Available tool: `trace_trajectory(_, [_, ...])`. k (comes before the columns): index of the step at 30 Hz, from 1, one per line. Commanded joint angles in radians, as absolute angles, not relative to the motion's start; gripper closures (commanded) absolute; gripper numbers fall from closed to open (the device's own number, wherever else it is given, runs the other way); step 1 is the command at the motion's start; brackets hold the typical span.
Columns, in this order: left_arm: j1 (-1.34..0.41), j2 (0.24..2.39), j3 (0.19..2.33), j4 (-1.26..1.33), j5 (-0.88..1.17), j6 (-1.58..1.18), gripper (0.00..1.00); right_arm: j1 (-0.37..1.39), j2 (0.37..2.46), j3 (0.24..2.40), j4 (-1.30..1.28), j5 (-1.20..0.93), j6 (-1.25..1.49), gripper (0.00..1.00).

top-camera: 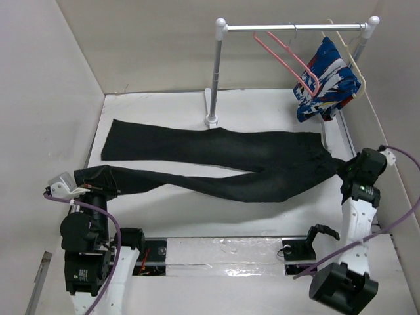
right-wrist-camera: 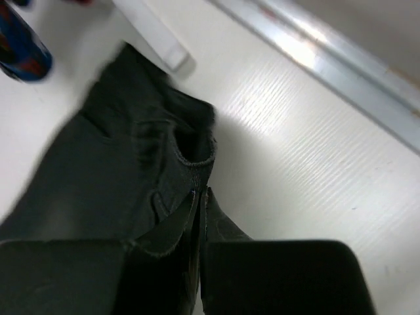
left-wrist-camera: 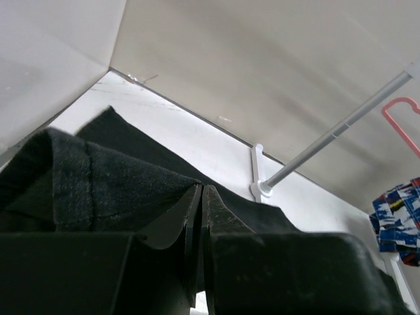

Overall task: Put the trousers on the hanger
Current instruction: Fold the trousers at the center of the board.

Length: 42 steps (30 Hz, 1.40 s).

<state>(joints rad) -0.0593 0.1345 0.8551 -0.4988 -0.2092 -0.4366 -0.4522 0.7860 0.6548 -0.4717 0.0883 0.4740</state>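
Observation:
The black trousers (top-camera: 249,164) lie across the table, legs running left and waistband at the right. My left gripper (top-camera: 104,179) is shut on the hem end of the near leg, and the cloth (left-wrist-camera: 98,184) bunches over my left gripper (left-wrist-camera: 200,191) in its wrist view. My right gripper (top-camera: 340,170) is shut on the waistband edge, with the jaws of my right gripper (right-wrist-camera: 202,194) pinching the trousers (right-wrist-camera: 111,151) just below a fold. The pink hanger (top-camera: 289,59) hangs empty on the rail, away from both grippers; the hanger (left-wrist-camera: 401,121) also shows in the left wrist view.
A silver rail (top-camera: 295,27) on white posts stands at the back, its left post base (top-camera: 212,121) touching the far trouser leg. A blue, white and red garment (top-camera: 327,82) hangs on a cream hanger at the rail's right end. White walls enclose the table.

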Motion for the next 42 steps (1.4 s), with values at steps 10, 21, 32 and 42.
trace_trajectory(10, [-0.072, 0.245, 0.871, -0.431, -0.463, -0.448, 1.00, -0.471, 0.617, 0.906, -0.836, 0.219, 0.407, 0.95])
trace_trajectory(21, [0.000, 0.742, 0.799, -0.342, -0.396, -0.713, 1.00, -0.460, 0.920, 0.933, -0.604, 0.222, 0.368, 0.96])
trace_trajectory(32, [0.093, 1.222, 0.960, -0.313, -0.519, -0.690, 1.00, -0.460, 1.183, 1.069, -0.532, 0.133, 0.429, 0.95])
trace_trajectory(42, [0.084, 1.471, 1.170, -0.336, -0.600, -0.698, 1.00, -0.451, 1.241, 1.065, -0.439, 0.104, 0.456, 0.96])
